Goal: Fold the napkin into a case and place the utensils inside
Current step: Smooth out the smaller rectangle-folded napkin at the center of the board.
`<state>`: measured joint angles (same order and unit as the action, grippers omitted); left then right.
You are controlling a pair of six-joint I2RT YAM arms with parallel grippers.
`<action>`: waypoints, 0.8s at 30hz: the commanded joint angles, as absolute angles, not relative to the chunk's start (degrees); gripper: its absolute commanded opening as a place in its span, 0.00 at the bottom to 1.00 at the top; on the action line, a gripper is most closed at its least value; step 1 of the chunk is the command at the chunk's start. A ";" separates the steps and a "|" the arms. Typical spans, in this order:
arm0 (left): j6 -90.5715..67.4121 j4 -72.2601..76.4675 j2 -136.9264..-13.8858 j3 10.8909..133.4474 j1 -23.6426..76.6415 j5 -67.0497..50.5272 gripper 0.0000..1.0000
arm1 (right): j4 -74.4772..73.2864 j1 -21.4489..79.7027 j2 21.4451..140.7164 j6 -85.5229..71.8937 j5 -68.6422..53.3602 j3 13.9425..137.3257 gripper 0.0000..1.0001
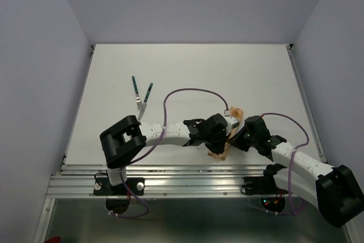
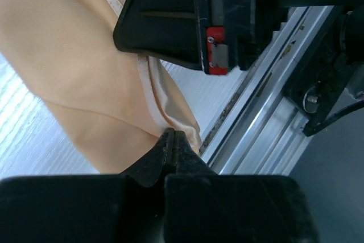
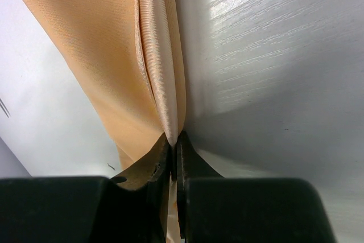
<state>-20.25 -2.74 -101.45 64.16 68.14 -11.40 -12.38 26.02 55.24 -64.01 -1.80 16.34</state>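
White bench (image 1: 199,66), near front edge, right of centre: napkin (image 2: 74,72) bunched, left jaws and right jaws each pinching a fold. Utensils (image 1: 141,96) lie close together, toward left edge.

The left end effector (image 2: 170,139) has its jaws pinched together on the napkin's (image 2: 74,72) hemmed fold, beside the metal rail (image 2: 267,123) edging the tabletop (image 2: 23,135); the right end effector (image 2: 133,46) meets the same hem above.

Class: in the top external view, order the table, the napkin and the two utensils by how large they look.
1. table
2. napkin, only partly visible
3. two utensils: they look alike, so they are not ranked against each other
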 commanded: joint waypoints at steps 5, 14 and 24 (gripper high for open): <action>-19.78 2.20 -107.31 66.00 67.59 -15.64 0.00 | -13.80 26.63 54.06 -63.63 -0.79 17.05 0.38; -20.13 3.51 -106.61 65.48 66.80 -15.91 0.00 | -16.08 26.63 51.77 -60.56 -2.81 16.18 0.49; -20.92 3.78 -105.38 66.53 66.18 -15.64 0.00 | -13.37 26.63 50.89 -59.85 -5.36 13.36 0.13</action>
